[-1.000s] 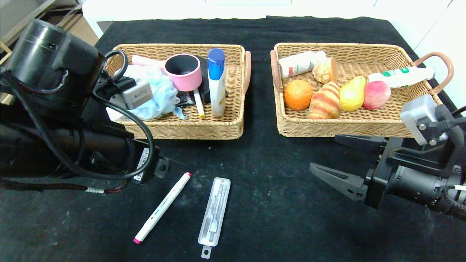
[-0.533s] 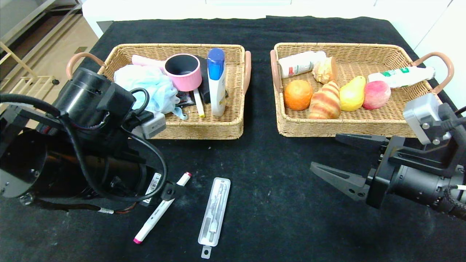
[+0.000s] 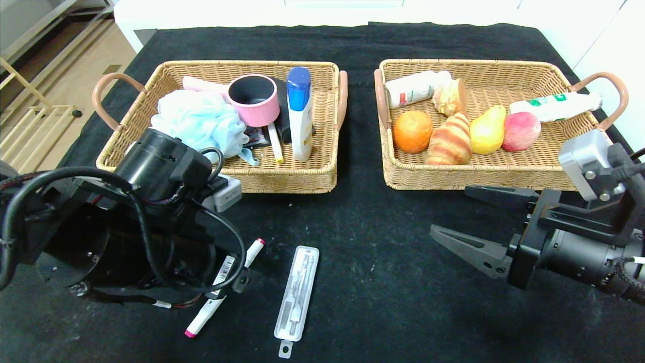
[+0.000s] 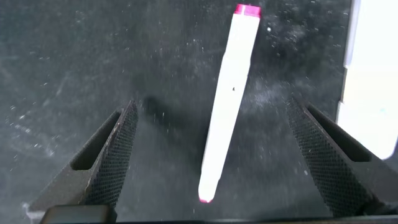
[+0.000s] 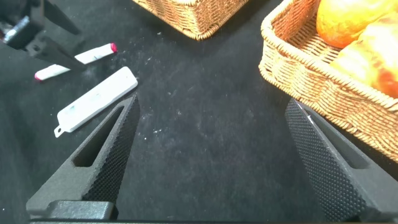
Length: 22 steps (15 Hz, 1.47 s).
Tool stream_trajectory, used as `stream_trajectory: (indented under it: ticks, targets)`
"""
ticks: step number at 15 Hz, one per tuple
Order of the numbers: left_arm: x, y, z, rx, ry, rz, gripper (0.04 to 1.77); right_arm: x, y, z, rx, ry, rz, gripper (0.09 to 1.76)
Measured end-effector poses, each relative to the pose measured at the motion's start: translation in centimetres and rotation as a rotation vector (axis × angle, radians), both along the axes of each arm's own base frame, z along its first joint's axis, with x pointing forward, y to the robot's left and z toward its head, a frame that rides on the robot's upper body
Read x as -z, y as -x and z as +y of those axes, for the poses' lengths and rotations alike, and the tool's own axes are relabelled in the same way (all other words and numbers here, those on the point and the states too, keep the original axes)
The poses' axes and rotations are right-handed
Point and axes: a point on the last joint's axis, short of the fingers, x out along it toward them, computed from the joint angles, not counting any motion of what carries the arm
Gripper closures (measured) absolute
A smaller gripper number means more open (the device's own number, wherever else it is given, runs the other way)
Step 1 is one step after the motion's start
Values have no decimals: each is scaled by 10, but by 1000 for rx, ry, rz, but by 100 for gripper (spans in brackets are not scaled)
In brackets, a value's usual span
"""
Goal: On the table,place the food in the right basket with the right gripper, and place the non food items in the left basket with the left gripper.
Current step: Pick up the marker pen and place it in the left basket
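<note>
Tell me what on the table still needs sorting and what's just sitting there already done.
Still to sort:
- marker, between the open left gripper fingers
- clear plastic case beside it

Already placed or idle:
- left basket items
- right basket food
- right gripper, open, parked

The black table (image 3: 383, 282) carries two baskets (image 3: 282, 181) (image 3: 453, 179), a marker (image 3: 206, 313) and a plastic case (image 3: 297, 295).

Probably a lab or test room: black cloth-covered tabletop (image 3: 352, 45), white walls, wooden floor with a light rack (image 3: 30, 126) alongside.
</note>
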Motion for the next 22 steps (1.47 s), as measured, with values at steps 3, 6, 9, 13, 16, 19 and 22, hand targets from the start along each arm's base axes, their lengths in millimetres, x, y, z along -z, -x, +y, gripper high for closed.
stream_trajectory:
  ticks: [3,6,9,13,16,19,22]
  targets:
    - [8,-5,-1,-9,2,-7,9,0,0,0,1,0,0,14]
    - [11,-7,-1,-11,-6,2,9,0,0,0,1,0,0,14]
    - [12,-7,-2,-11,-9,4,56,0,0,0,0,0,0,14]
    - [13,-7,-2,-6,-14,13,102,0,0,0,0,0,0,14]
    - [14,-6,-2,-3,-16,15,154,0,0,0,1,1,0,14]
    - [13,-6,-2,1,-18,13,154,0,0,0,1,1,-1,14]
    - [13,-6,-3,2,-19,13,154,0,0,0,0,1,-1,14]
